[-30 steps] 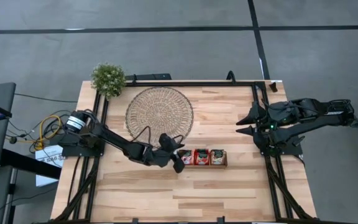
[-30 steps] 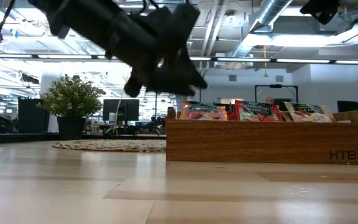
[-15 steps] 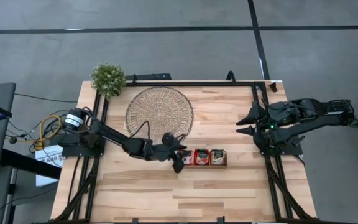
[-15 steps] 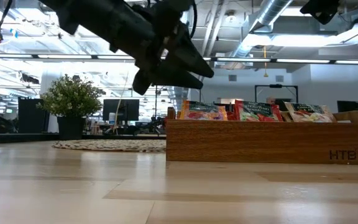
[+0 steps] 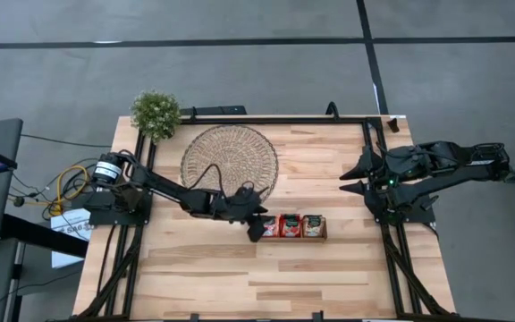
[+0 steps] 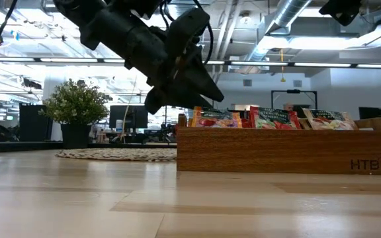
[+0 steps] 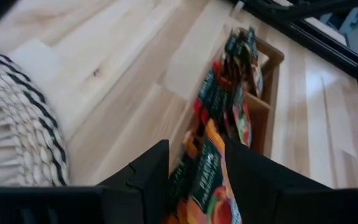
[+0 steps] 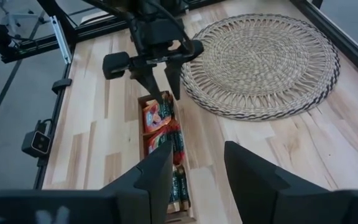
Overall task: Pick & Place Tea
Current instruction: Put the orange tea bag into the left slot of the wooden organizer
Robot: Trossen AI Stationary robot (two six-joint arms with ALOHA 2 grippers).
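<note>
The step in hand looks like the reach for the first sachet. The left gripper [image 5: 259, 229] hangs over the left end of the wooden tray [image 5: 322, 235], in the lower middle of the high view, with its jaws spread and nothing between them. In the left wrist view the two dark fingers [image 7: 151, 171] stand on both sides of the nearest tea sachets [image 7: 213, 180], which sit upright in the tray's three compartments.

The next move, I judge, is to go down, close on one sachet only and carry it to the round woven mat [image 5: 229, 161], just above-left of the tray.

The right gripper [image 5: 354, 177] waits at the right edge, its jaws parted and empty.

The surface [image 5: 329, 277] is pale wood, with a small potted plant [image 5: 156, 114] at its upper left corner. Behind is an office with ceiling lights and monitors.
</note>
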